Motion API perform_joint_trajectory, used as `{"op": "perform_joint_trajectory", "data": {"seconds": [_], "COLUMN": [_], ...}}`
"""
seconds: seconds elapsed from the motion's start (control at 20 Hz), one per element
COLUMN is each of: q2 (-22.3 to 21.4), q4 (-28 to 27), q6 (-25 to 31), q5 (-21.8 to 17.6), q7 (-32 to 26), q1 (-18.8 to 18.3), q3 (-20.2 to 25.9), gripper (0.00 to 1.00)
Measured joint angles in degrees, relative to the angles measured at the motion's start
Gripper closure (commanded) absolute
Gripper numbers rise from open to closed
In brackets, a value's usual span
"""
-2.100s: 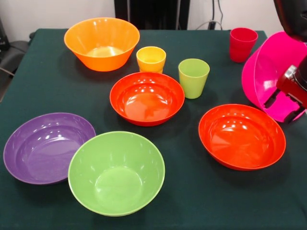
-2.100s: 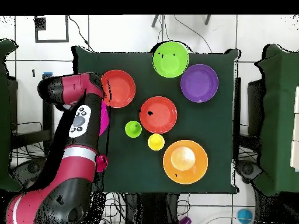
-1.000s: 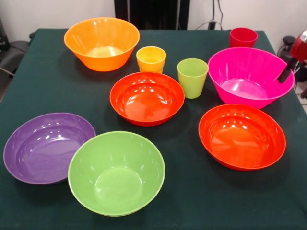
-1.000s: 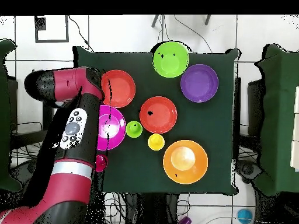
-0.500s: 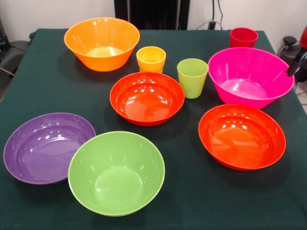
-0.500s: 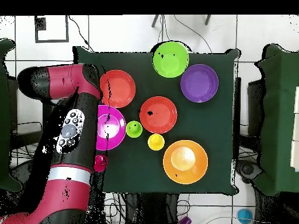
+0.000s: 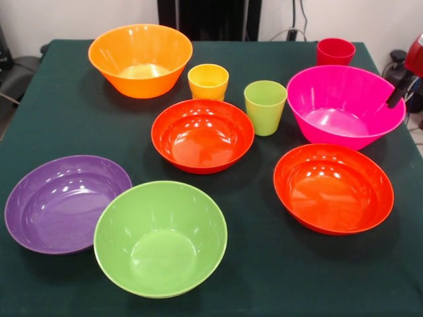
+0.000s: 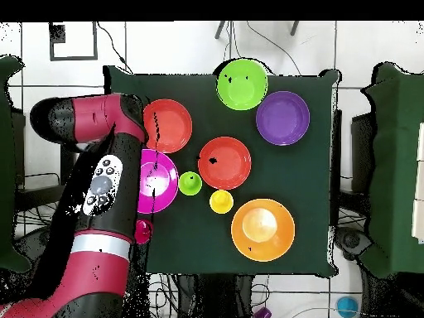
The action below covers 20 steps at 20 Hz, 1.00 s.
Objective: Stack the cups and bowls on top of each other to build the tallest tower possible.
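No tower shows; every piece stands singly on the green cloth. The magenta bowl sits upright at the right, with the red cup behind it. My gripper shows only partly at the right edge, at the magenta bowl's rim. The green cup and yellow cup stand mid-table. Two red-orange bowls, the orange bowl, purple bowl and green bowl lie apart. In the overhead view the arm hides the gripper.
The table's right edge runs close beside the magenta and red-orange bowls. Black equipment stands behind the far edge. The arm lies along the table's left side in the overhead view, partly over the magenta bowl.
Two seconds ago the gripper held the magenta bowl tilted on its side; the bowl now rests upright and the gripper has drawn back to the right edge.
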Motion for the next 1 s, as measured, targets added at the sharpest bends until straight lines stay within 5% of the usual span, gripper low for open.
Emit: {"op": "perform_joint_trajectory", "data": {"seconds": [1.0], "q2": [-0.82], "q4": [7.41], "q6": [-3.14], "q5": [-0.49], "q7": [0.00], "q1": [-1.44], "q3": [0.05], "gripper": [0.00]}}
